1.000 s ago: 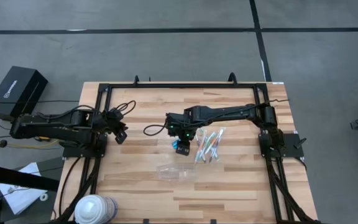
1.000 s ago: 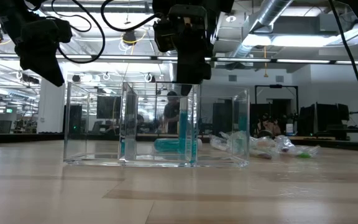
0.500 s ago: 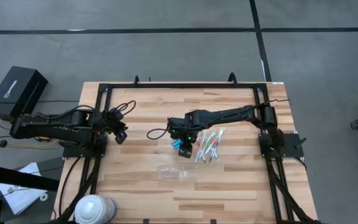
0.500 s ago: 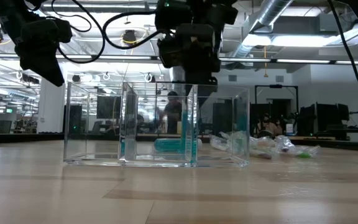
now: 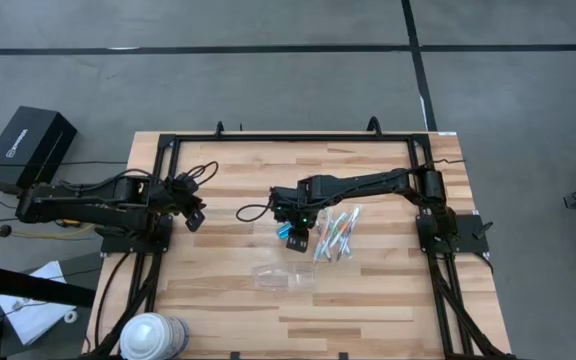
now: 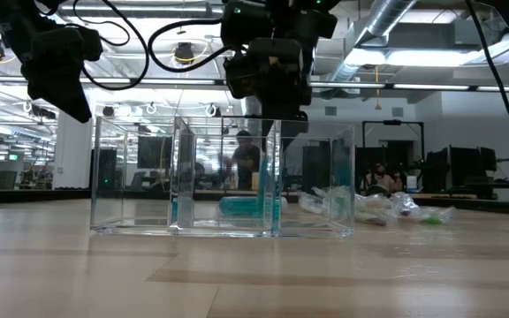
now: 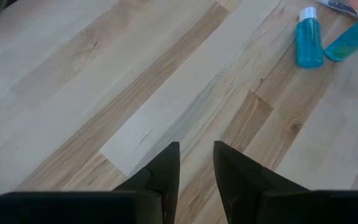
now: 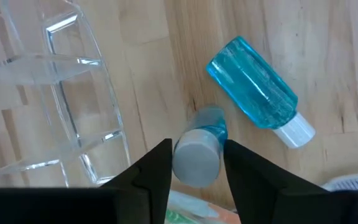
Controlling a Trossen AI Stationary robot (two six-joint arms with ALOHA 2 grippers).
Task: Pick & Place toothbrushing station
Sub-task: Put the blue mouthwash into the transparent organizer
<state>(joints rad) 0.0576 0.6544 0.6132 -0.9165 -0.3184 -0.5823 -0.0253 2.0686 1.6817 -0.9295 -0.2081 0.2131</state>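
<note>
My right gripper (image 5: 292, 236) (image 8: 196, 144) points down over the middle of the table, around an upright blue tube (image 8: 211, 127) with a grey-white cap. A second blue tube (image 8: 253, 90) (image 7: 309, 40) lies flat beside it, white cap outward. The see-through plastic cup (image 5: 286, 275) (image 8: 48, 93), boxy with compartments, stands just nearer the table's front. Pastel toothbrushes (image 5: 334, 232) lie to the right of the gripper. My left gripper (image 5: 198, 217) (image 7: 196, 146) hangs above bare wood at the table's left, fingers slightly apart, holding nothing. My right gripper has the upright tube's cap end (image 8: 196, 160) between its two fingers, one on each side, coming from above and pointing down. The tube stands upright below the fingers. Whether its lower end (image 8: 209, 115) rests on the wood or hangs just clear, I cannot tell.
A big white-and-blue roll (image 5: 153, 335) stands at the table's near left corner. A black rail frame (image 5: 293, 137) runs along the far edge and both sides. A black box (image 5: 30, 145) sits off the table to the left. Bare wood lies between the two arms.
My right gripper has sunk a little toward the table over the upright blue tube, still pointing down. The lying tube, the cup and the toothbrushes have stayed where they were.
</note>
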